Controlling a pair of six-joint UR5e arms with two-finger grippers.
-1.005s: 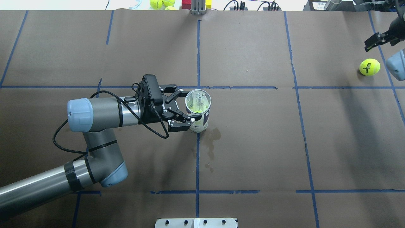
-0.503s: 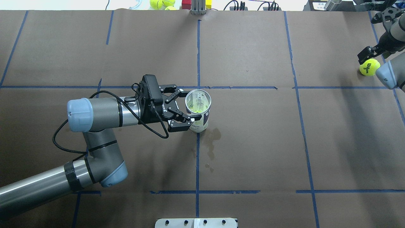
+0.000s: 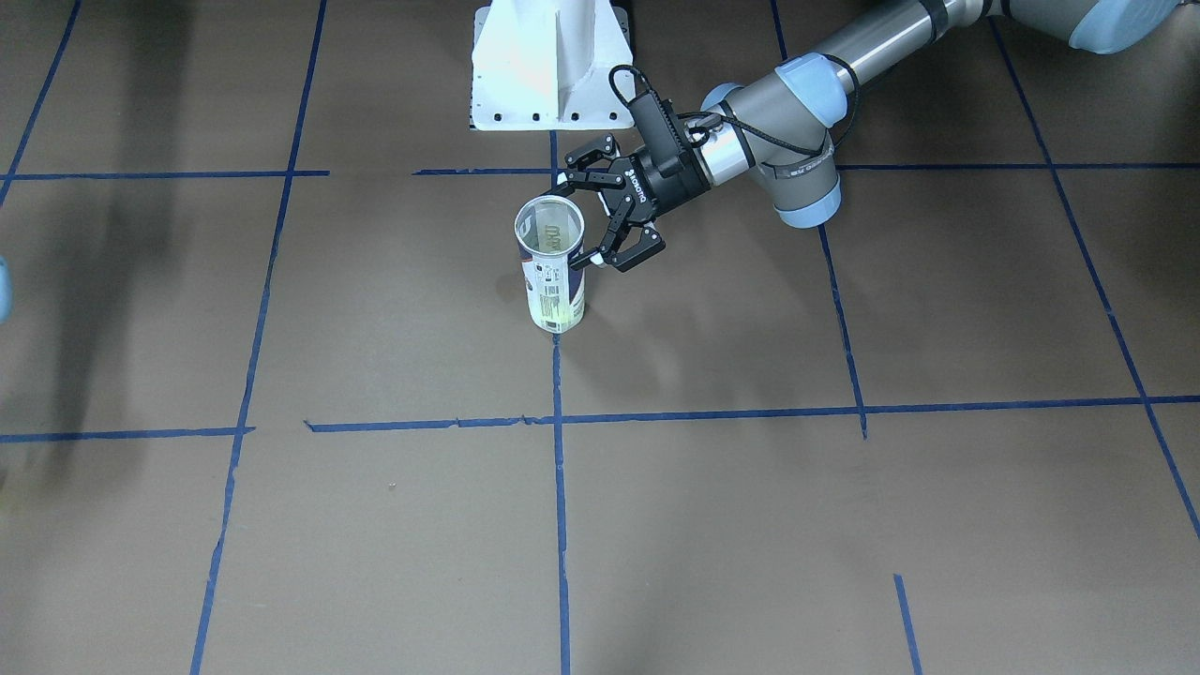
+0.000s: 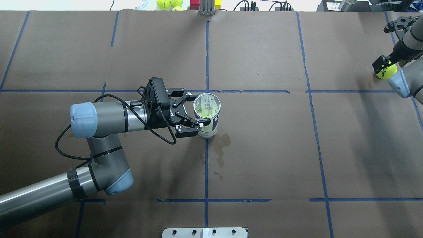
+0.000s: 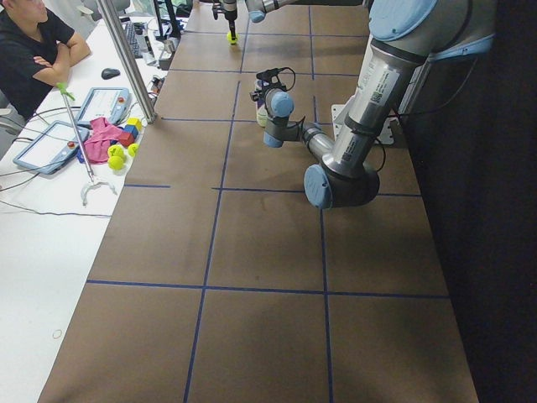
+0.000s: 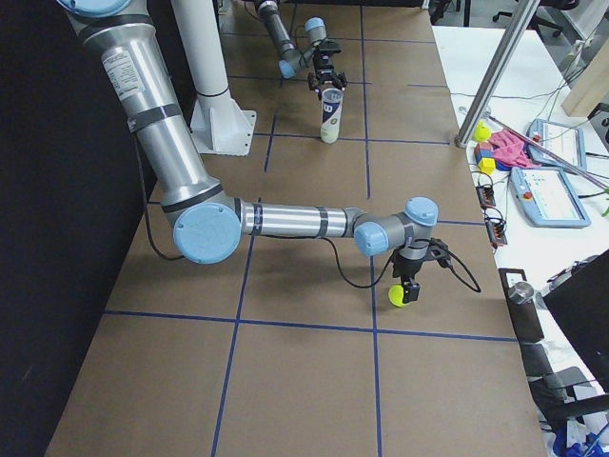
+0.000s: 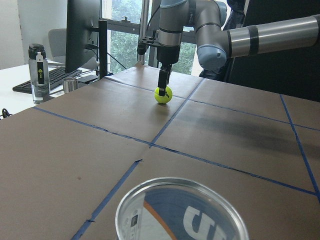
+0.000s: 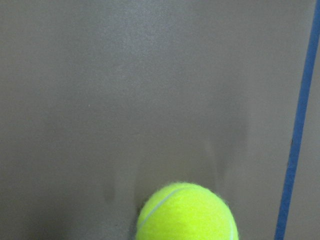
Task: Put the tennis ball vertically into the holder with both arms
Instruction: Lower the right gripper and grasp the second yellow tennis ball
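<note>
The holder (image 4: 207, 114) stands upright near the table's middle, a clear can with a navy and white label; it also shows in the front view (image 3: 553, 277). A yellow-green shape shows at its bottom. My left gripper (image 4: 198, 110) reaches in sideways, shut on the holder just below its rim (image 7: 182, 210). The tennis ball (image 4: 387, 72) lies on the table at the far right. My right gripper (image 4: 384, 65) points down and straddles it, open, one finger (image 4: 378, 64) at the ball's left side. The right wrist view shows the ball (image 8: 187, 212) close below, no fingers.
The white pedestal base (image 3: 548, 66) stands at the robot's edge. Spare tennis balls (image 4: 168, 4) and coloured blocks lie beyond the far edge. A dark stain (image 4: 220, 145) marks the paper beside the holder. An operator (image 5: 33, 50) sits at the side desk.
My right gripper has come down from above and beyond the ball onto it, now partly covering it. The left arm and the holder have not moved.
</note>
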